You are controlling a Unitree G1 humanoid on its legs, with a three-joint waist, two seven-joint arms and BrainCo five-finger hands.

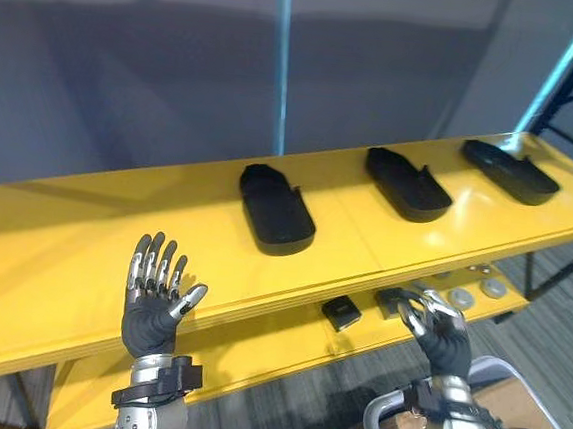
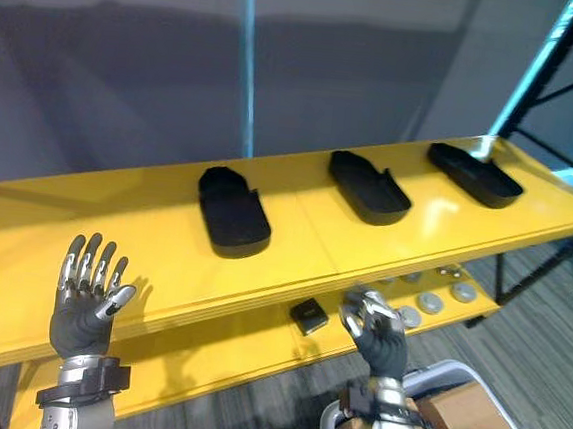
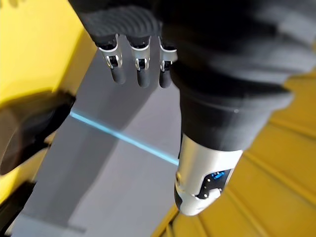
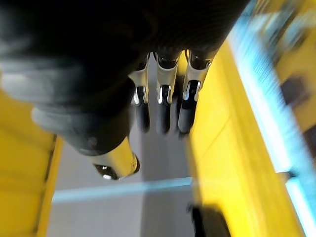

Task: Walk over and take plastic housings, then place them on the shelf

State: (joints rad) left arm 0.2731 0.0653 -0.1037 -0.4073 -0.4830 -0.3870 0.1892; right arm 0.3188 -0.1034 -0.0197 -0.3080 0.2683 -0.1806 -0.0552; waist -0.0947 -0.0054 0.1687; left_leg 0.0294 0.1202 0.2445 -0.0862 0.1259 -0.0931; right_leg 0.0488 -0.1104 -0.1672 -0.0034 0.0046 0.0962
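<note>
The left hand (image 1: 149, 318) is raised in front of the yellow shelf (image 1: 85, 217), released, with straight fingers and nothing in it. Three black plastic housings lie apart in a row on the shelf: the left housing (image 1: 277, 212), the middle housing (image 1: 407, 185) and the right housing (image 1: 509, 171). With both hands empty, the step appears to be fetching another housing. The bare stretch at the shelf's left end looks the best spot for it, and the arms should stay clear of the front lip so nothing is knocked. The lower shelf (image 1: 254, 357) carries a small black box (image 1: 340, 313) and some round silver discs (image 1: 460, 298). The right hand (image 1: 443, 339) hangs before it, loosely bent and empty. Beneath it a white-rimmed bin (image 1: 373, 415) holds something brown (image 1: 512, 395); whether it holds housings cannot be told.
</note>
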